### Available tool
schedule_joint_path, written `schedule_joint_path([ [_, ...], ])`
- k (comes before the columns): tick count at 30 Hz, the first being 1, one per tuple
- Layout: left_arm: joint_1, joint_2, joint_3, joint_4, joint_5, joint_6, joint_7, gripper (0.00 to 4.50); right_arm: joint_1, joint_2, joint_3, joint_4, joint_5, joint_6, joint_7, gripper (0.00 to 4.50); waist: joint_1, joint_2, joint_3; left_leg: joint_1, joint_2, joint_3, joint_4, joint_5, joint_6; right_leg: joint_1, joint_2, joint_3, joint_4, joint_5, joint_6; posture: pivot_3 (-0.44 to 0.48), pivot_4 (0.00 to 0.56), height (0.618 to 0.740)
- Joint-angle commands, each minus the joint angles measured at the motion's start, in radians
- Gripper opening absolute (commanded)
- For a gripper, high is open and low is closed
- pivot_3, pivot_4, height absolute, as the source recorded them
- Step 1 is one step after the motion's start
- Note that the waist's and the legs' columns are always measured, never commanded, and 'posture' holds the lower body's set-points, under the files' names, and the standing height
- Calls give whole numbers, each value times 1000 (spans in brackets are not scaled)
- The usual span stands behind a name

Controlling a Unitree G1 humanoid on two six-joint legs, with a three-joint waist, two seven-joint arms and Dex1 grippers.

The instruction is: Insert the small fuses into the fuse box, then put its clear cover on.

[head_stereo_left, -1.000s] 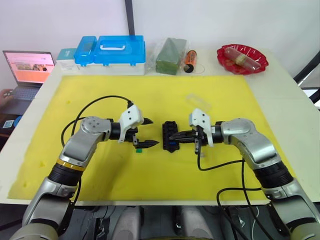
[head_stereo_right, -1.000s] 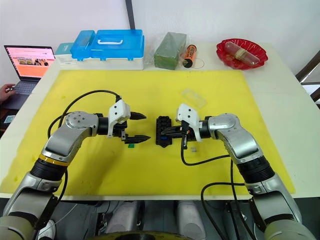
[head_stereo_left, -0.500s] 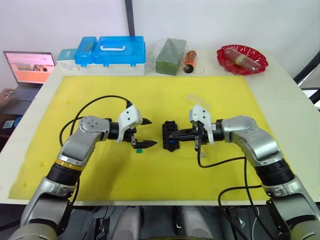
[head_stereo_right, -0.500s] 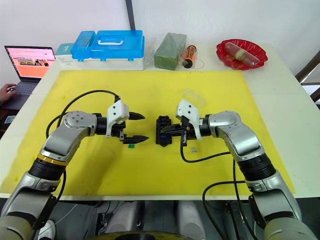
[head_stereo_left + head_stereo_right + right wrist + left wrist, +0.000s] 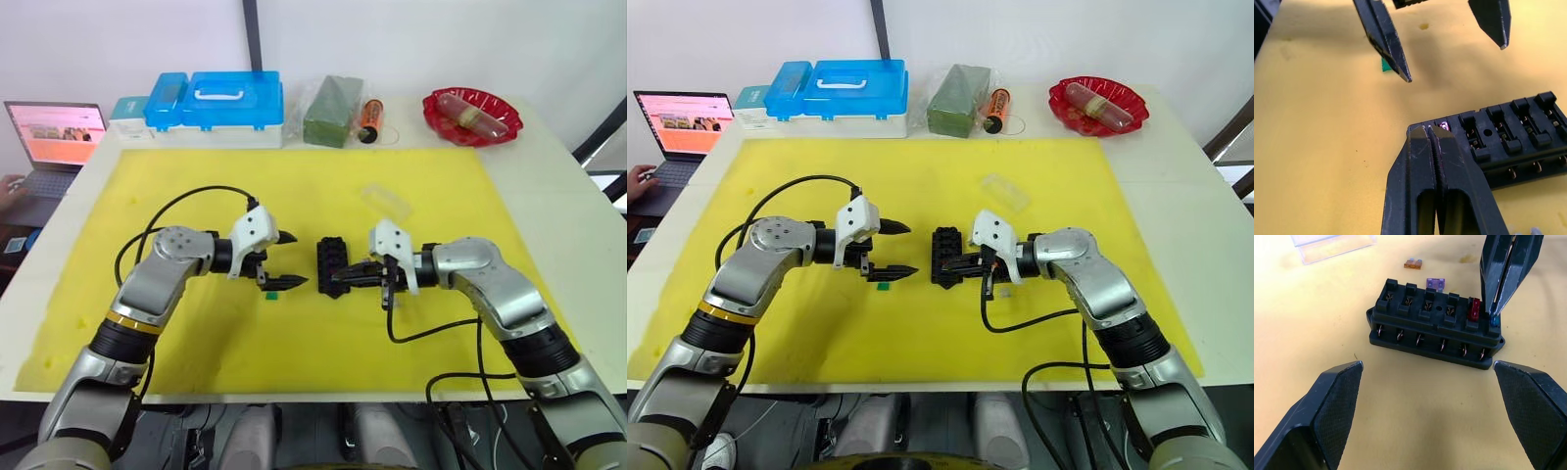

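The black fuse box (image 5: 330,265) lies on the yellow mat between my grippers. A red fuse (image 5: 1475,308) sits in a slot near its end, and a blue fuse (image 5: 1494,321) is in the end slot. My right gripper (image 5: 1494,313) is shut, its tips pressing on that blue fuse. About a hand's width left of the box hovers my left gripper (image 5: 300,258), open and empty, with a green fuse (image 5: 274,292) on the mat under it. An orange fuse (image 5: 1413,264) and a purple fuse (image 5: 1435,283) lie beyond the box. The clear cover (image 5: 385,201) rests behind it.
Along the table's back edge stand blue-lidded storage boxes (image 5: 216,103), a bagged green block (image 5: 333,110), an orange cylinder (image 5: 370,119) and a red bowl (image 5: 472,116). A laptop (image 5: 54,132) with a person's hand (image 5: 10,186) sits far left.
My right gripper has shifted slightly toward the near end of the fuse box. The left gripper has stayed put.
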Motion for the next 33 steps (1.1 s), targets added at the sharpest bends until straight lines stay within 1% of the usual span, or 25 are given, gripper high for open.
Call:
schedule_joint_path([
  [1,-11,18,40,-41,-34,10,-9,4500,-5,-7,-25,-5,6,25,-8,37,0,0,0,0,0,0,0,0,0,0,0,0,0,0,0,0,150,740],
  [6,-17,39,66,-42,-77,27,-33,4500,-49,-5,-87,-61,71,75,-13,37,1,0,0,0,0,0,0,0,0,0,0,0,0,0,0,0,150,740],
  [9,-28,70,128,-61,-153,75,-66,4500,-91,-33,-164,-131,144,134,-10,37,1,1,2,-1,0,0,0,0,0,-1,0,0,0,0,0,0,150,740],
  [10,-28,83,156,-73,-186,89,-82,4500,-95,-53,-187,-149,157,137,-3,37,0,1,2,-2,0,0,0,0,0,-1,0,0,0,0,0,0,150,740],
  [12,-31,95,176,-100,-221,118,-84,4500,-82,-99,-225,-159,166,121,20,37,1,1,2,-2,0,-1,0,0,0,-1,0,-1,-1,0,0,0,150,740],
  [14,-20,136,198,-119,-252,145,-110,4500,-58,-141,-265,-161,166,71,44,37,3,1,2,-2,0,-1,-1,0,0,0,0,-1,-3,0,0,0,150,740],
  [18,14,228,215,-148,-292,191,-171,4500,12,-286,-339,-125,170,37,133,37,2,2,3,-3,0,0,-2,0,0,1,0,-1,-9,0,0,0,150,740],
  [19,29,270,227,-139,-304,209,-202,4500,32,-338,-365,-108,183,60,162,37,2,2,3,-4,0,0,-2,0,0,1,-1,-1,-10,0,0,0,150,740],
  [22,56,338,239,-124,-315,234,-235,4500,80,-441,-413,-61,202,78,227,661,2,2,4,-4,1,2,-2,0,0,0,-1,0,-11,0,-1,0,150,740],
  [23,65,354,242,-116,-311,236,-237,4500,94,-468,-427,-49,207,82,242,1031,2,2,4,-4,1,2,-2,0,0,0,-1,0,-11,-1,-1,0,150,740],
  [24,77,370,247,-109,-310,230,-244,4500,108,-493,-443,-34,210,88,256,1311,2,2,4,-4,1,2,-2,0,0,0,-1,0,-11,-1,-3,0,150,740],
  [26,97,390,249,-107,-319,234,-260,4500,139,-547,-472,34,183,54,284,2082,1,2,4,-3,2,2,-2,0,0,0,-1,0,-11,-2,-3,0,150,740],
  [29,123,413,245,-79,-308,206,-292,4500,156,-581,-498,69,187,64,284,3136,1,3,4,-3,2,4,-2,0,1,0,-1,0,-11,-2,-4,0,150,740],
  [32,110,401,224,-41,-290,183,-302,4500,179,-583,-507,56,185,61,271,4250,1,3,5,-3,2,4,-2,0,1,0,-1,0,-11,-2,-4,0,150,740],
  [33,102,395,218,-34,-287,182,-300,4500,180,-580,-507,54,185,61,267,4478,1,3,5,-3,2,4,-2,0,1,0,-1,0,-11,-2,-4,0,150,740],
])
